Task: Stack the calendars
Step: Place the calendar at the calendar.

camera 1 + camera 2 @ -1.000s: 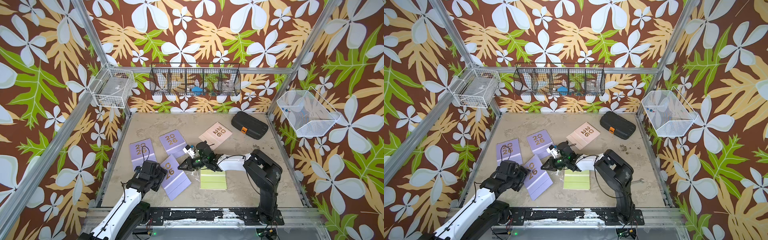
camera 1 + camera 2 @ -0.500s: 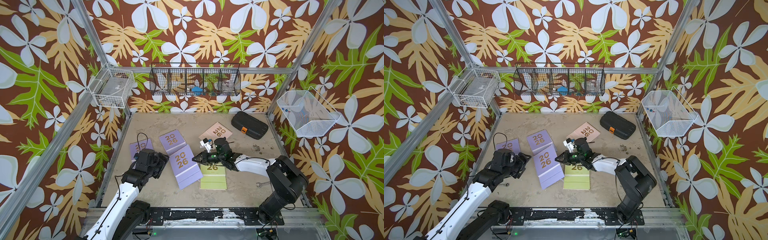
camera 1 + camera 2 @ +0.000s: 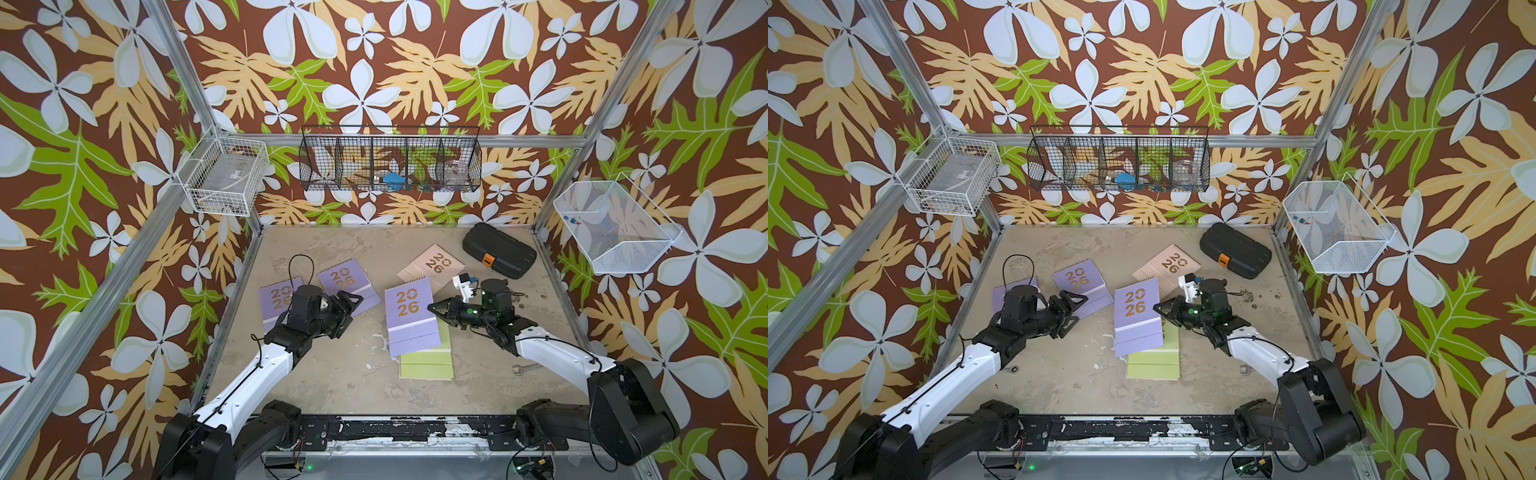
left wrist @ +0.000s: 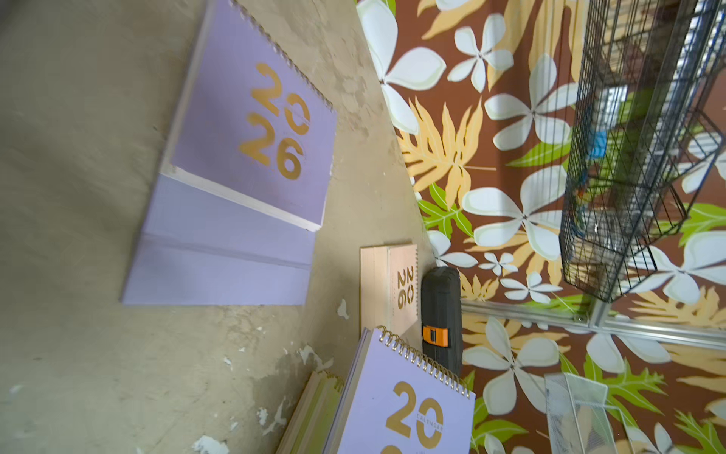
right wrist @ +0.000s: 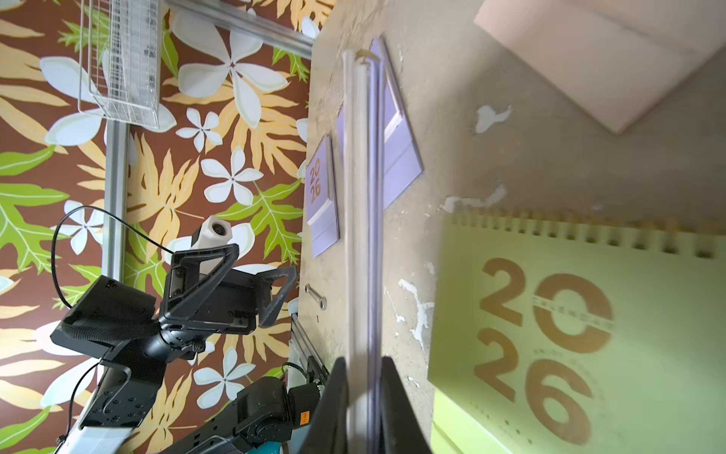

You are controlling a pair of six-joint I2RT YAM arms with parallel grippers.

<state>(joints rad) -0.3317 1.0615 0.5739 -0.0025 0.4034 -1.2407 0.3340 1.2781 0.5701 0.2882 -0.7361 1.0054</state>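
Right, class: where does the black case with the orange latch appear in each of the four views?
Both top views: black case at the table's far right corner.
Left wrist: black case just beyond the pale pink calendar, orange latch showing.
Right wrist: not in it.
Shared landmark: the pale pink calendar, beside the case; the right wrist shows only its corner.

Right pincer (image 5: pixel 363 367) tight on an edge-on lilac calendar (image 5: pixel 363 196), green calendar (image 5: pixel 550 314) flat on the table (image 5: pixel 510 157) near it
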